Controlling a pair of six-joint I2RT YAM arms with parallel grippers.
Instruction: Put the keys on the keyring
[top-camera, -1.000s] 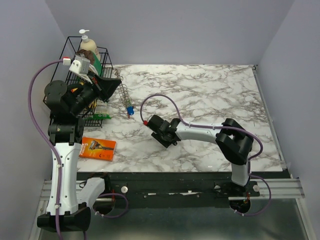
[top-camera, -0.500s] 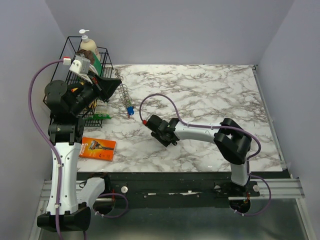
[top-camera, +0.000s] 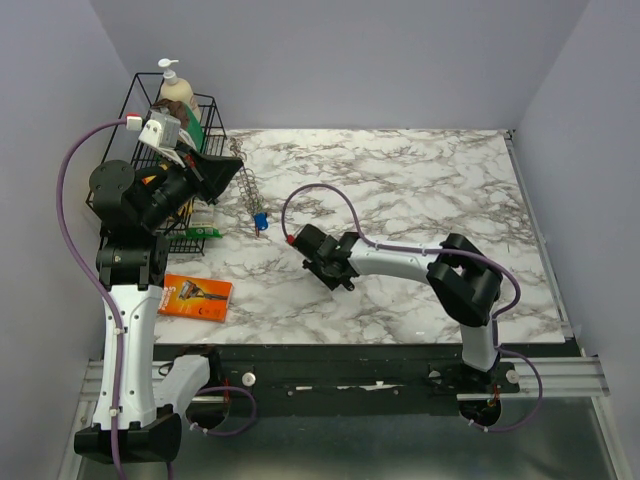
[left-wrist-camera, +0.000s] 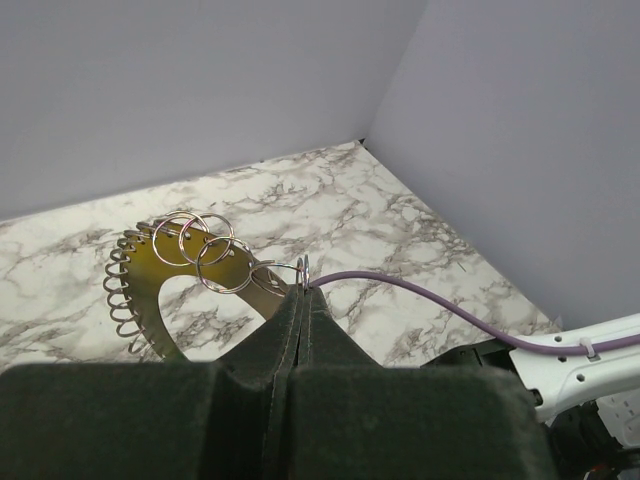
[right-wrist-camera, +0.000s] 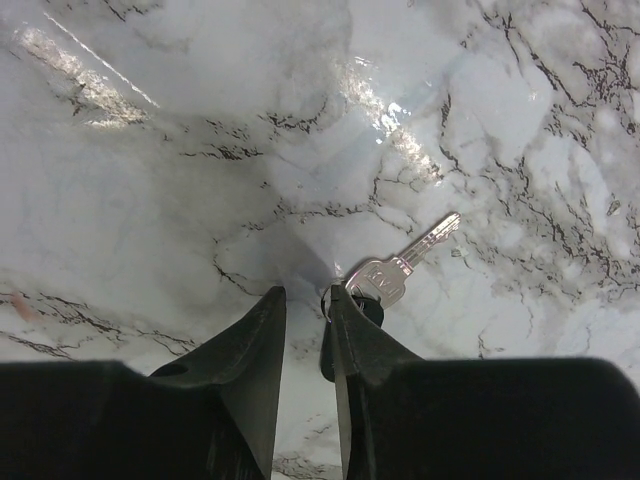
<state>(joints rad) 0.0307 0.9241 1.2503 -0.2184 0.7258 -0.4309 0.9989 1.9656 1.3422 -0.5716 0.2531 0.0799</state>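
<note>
The stamp on the silver key (right-wrist-camera: 400, 270) is too small to read. The key lies on the marble counter (right-wrist-camera: 150, 150) with its head against the right hand (right-wrist-camera: 305, 295), whose fingers stand narrowly apart. The left hand (left-wrist-camera: 301, 290), pressed together, pinches the end loop of the keyring (left-wrist-camera: 145, 268), which is linked silver rings on a yellowish, wire-fringed crescent.

Right of the wire rack (top-camera: 205, 235), the marble tabletop (top-camera: 430, 190) gives me open passage. Just beside the rack the hanging keyring (top-camera: 246, 185) bars the way; on the rack's near side lies the razor pack (top-camera: 196, 297). A silver key (right-wrist-camera: 400, 268) lies just beside my right gripper (right-wrist-camera: 305, 298).
</note>
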